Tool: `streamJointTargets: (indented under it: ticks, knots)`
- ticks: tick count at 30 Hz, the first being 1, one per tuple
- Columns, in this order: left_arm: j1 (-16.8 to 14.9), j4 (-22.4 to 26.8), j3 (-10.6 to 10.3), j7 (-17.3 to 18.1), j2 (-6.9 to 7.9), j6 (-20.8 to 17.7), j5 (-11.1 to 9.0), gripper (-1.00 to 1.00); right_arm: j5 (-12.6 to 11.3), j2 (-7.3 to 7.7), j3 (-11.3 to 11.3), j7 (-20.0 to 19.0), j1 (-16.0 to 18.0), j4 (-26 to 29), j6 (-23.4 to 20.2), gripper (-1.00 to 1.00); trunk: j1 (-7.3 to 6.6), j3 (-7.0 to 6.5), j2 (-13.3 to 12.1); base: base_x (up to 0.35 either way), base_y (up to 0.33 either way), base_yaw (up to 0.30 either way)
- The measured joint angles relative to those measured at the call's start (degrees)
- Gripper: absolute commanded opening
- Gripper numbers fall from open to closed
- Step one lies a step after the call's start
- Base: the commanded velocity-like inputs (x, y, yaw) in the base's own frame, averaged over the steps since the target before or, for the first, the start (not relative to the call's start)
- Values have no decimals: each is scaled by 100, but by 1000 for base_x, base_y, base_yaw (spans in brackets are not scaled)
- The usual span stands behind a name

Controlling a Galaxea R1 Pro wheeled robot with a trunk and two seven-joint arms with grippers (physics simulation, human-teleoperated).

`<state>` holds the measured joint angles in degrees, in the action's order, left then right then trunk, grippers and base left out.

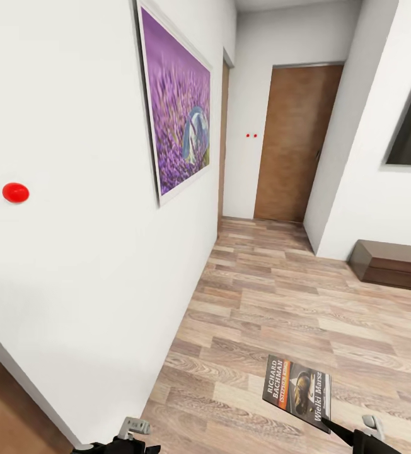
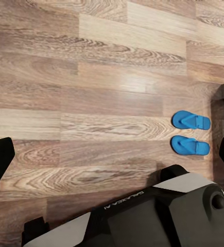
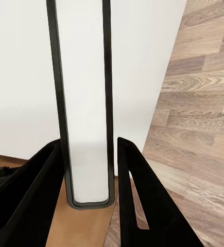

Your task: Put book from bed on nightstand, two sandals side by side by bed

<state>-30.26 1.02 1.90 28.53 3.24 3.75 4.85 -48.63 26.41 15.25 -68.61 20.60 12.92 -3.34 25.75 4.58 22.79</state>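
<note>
sandals (image 2: 191, 133) side by side on floor (image 2: 91, 103)

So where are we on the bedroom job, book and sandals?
The sandals look done: both lie side by side on the plank floor. The book is in hand, clamped edge-on in the right gripper. Left to do: set it on a nightstand.

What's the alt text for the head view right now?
The right gripper holds the book by its corner, cover facing up, above a wood plank floor. A white wall on the left carries a purple flower painting; a brown door closes the far end, and a low dark brown cabinet sits at right.
</note>
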Motion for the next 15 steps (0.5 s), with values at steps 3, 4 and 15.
streamJointTargets:
  ticks: [3, 4, 15]
  knots:
    - [0, 0, 0, 0, 0, 1, 0, 100, 0, 0, 5, 1, 0, 0, 0, -100, -1, 0, 0, 44, 1, 0]
    - [0, 0, 0, 0, 0, 1, 0, 100, 0, 0, 8, 1, 0, 0, 0, -100, -1, 0, 0, 159, 0, 0]
    - [0, 0, 0, -5, 0, 0, 0, 100, 2, 0, 13, -5, 0, -1, 0, -100, -2, 0, 0, 259, 0, 0]
